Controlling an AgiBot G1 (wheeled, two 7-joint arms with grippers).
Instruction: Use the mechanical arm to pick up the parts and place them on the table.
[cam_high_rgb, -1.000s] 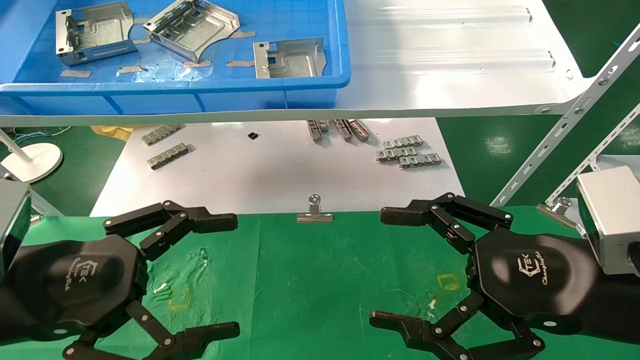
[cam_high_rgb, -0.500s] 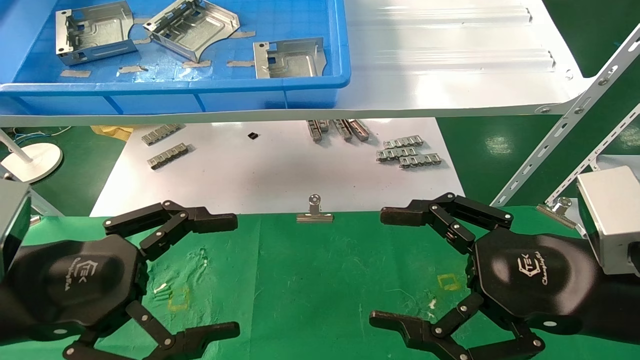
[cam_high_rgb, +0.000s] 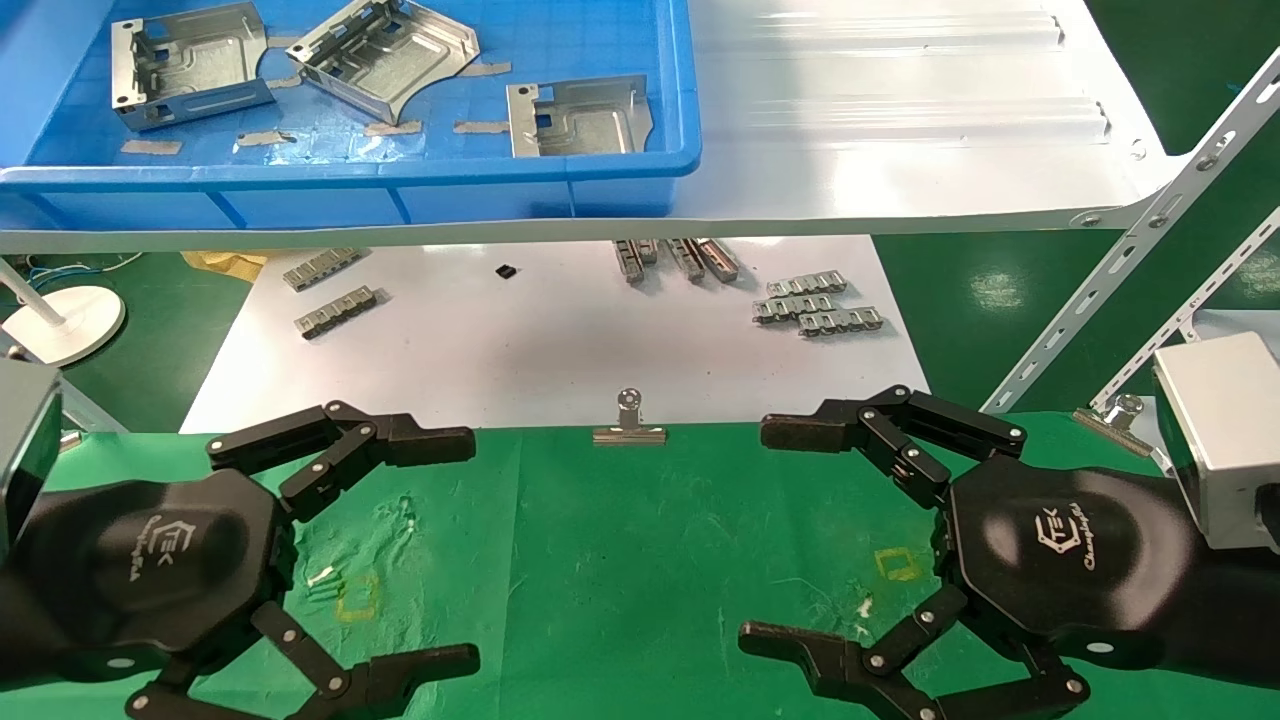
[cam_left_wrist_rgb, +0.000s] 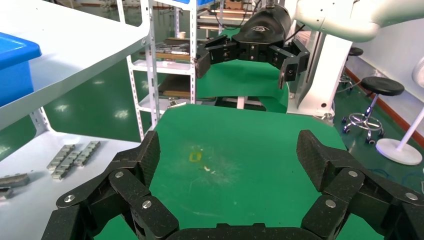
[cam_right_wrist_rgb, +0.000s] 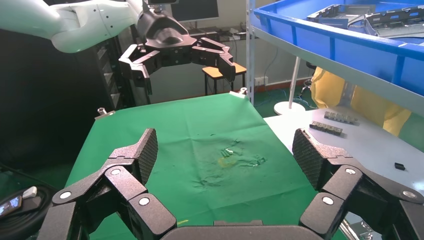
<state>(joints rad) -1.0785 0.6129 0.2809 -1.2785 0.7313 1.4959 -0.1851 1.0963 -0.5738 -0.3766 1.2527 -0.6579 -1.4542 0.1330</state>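
Observation:
Three shiny silver parts lie in the blue bin on the shelf: one at the far left (cam_high_rgb: 190, 65), one tilted in the middle (cam_high_rgb: 385, 55), one at the bin's front right (cam_high_rgb: 580, 118). My left gripper (cam_high_rgb: 462, 550) is open and empty, high over the left of the green table (cam_high_rgb: 620, 560). My right gripper (cam_high_rgb: 765, 535) is open and empty over the table's right. The two face each other across the cloth. The left wrist view shows its own open gripper (cam_left_wrist_rgb: 227, 160) over bare cloth; so does the right wrist view (cam_right_wrist_rgb: 225, 160).
The blue bin (cam_high_rgb: 400, 180) sits on the glossy white shelf (cam_high_rgb: 880, 120) above a white sheet (cam_high_rgb: 540, 340) with grey metal strips (cam_high_rgb: 815, 305). A binder clip (cam_high_rgb: 629, 425) holds the cloth's far edge. Slotted shelf rails (cam_high_rgb: 1130, 250) stand at the right. Yellow squares (cam_high_rgb: 897, 563) mark the cloth.

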